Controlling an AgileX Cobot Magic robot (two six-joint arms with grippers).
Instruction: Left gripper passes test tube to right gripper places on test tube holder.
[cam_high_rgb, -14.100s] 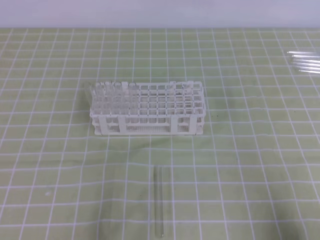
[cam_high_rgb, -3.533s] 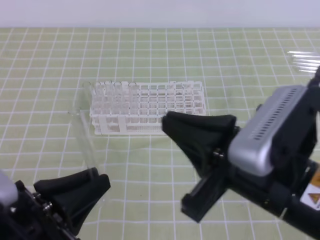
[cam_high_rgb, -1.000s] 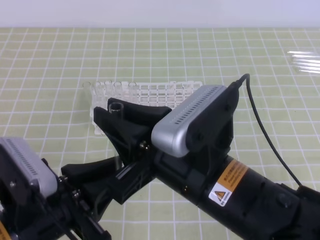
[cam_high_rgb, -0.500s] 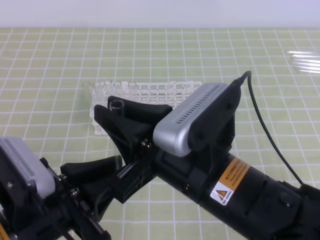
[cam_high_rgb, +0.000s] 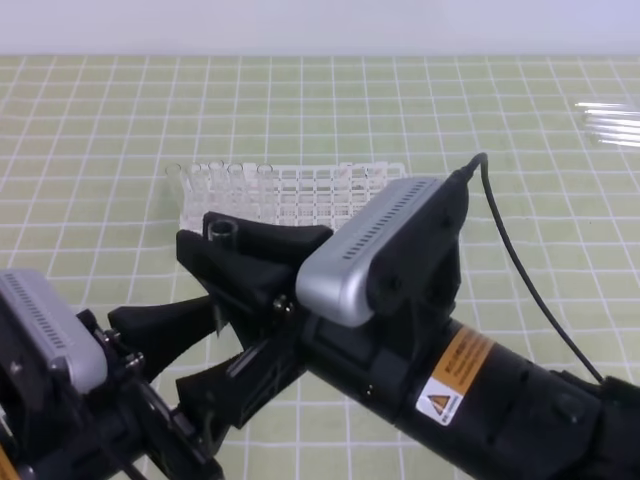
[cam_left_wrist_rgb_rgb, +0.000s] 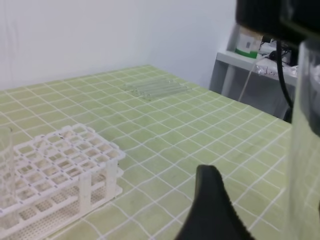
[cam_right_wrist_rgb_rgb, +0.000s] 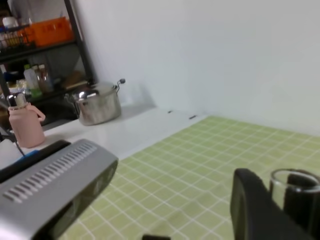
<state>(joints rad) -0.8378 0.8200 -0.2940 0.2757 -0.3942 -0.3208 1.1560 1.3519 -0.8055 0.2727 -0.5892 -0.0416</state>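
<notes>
I see the right tool (cam_high_rgb: 222, 262) clamped on the test tube (cam_high_rgb: 219, 238) at center left, tube upright, in front of the test tube holder (cam_high_rgb: 290, 190). The left tool (cam_high_rgb: 185, 355), lower left, has fingers apart, just beside the tube.

Showing bright, even, diffuse light in all three views; casting only faint soft shadows on the worktop (cam_high_rgb: 120, 110). Catching white glare off the spare glass tubes (cam_high_rgb: 610, 122) at the far right edge in the high view. Rendering everything slightly soft and low-res, grid lines smearing toward the back. Blurring badly up close: black finger (cam_left_wrist_rgb_rgb: 212, 210) and clear test tube (cam_left_wrist_rgb_rgb: 305, 150) in the left wrist view, silver block (cam_right_wrist_rgb_rgb: 50, 192) in the right wrist view. Washing out white walls.
</notes>
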